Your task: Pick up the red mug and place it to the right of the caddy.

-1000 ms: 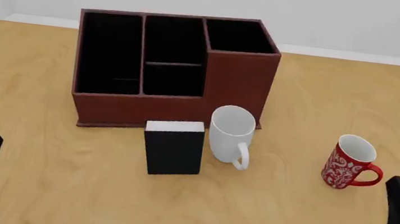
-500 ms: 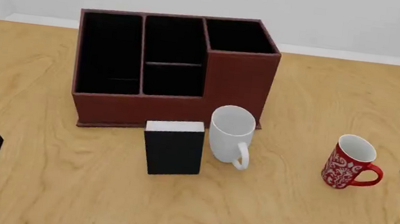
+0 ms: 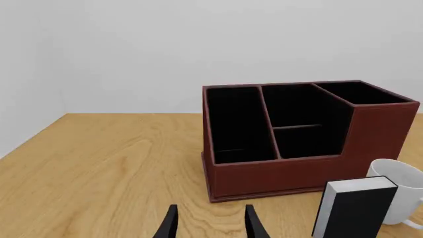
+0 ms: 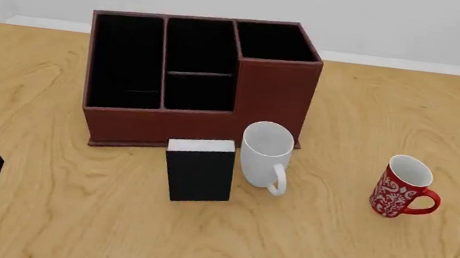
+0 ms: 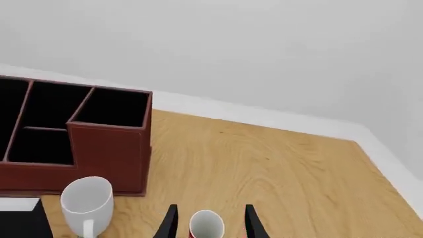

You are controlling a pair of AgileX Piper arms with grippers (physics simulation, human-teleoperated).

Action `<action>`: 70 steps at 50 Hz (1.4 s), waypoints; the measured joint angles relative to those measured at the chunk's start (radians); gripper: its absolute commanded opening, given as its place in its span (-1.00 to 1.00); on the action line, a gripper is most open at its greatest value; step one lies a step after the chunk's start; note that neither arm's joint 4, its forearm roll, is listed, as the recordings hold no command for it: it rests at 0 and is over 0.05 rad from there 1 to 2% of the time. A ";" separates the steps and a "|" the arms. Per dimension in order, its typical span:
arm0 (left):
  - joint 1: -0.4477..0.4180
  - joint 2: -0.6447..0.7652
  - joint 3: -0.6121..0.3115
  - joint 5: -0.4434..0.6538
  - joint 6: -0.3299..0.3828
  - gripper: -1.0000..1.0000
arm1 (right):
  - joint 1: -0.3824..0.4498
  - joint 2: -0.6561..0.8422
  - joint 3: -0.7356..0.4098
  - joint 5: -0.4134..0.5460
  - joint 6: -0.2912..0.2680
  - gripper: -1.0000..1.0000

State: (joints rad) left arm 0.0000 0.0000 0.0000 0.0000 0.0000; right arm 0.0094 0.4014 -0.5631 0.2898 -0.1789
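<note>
Both jaws apart | red mug (image 4: 403, 187) upright, right of caddy (image 4: 196, 79)

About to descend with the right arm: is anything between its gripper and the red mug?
Nothing visible. In the right wrist view the red mug sits between the open right gripper fingers; the white mug stands off to the side.

Bare table (image 4: 346, 246) surrounds the red mug (image 4: 401, 187); the white mug (image 4: 265, 154) stands well left.
</note>
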 measured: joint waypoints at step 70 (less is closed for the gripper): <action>0.000 0.000 0.000 0.000 0.000 1.00 | -0.071 0.440 -0.090 0.124 -0.486 1.00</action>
State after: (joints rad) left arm 0.0000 0.0000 0.0000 0.0000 0.0000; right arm -0.0611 0.8409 -0.6532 0.4141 -0.6654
